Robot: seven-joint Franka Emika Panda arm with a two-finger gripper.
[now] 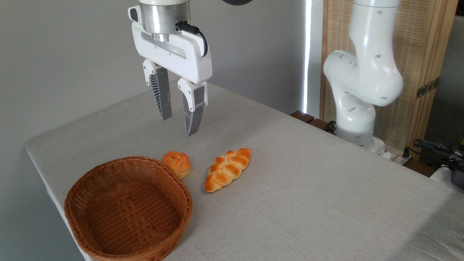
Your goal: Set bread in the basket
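Grey table (308,174); gripper (178,125) vertical, jaws apart, empty, above bread (176,164) by basket (127,206)

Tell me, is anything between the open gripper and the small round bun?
No. In the camera view the gripper hangs open above the round bun, with only air and bare tablecloth between.

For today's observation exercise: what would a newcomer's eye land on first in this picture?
Probably the open gripper hanging above the table, upper left of centre. Next, the empty wicker basket at the front left corner, with the small round bun beside its far rim and the braided loaf just to the right.
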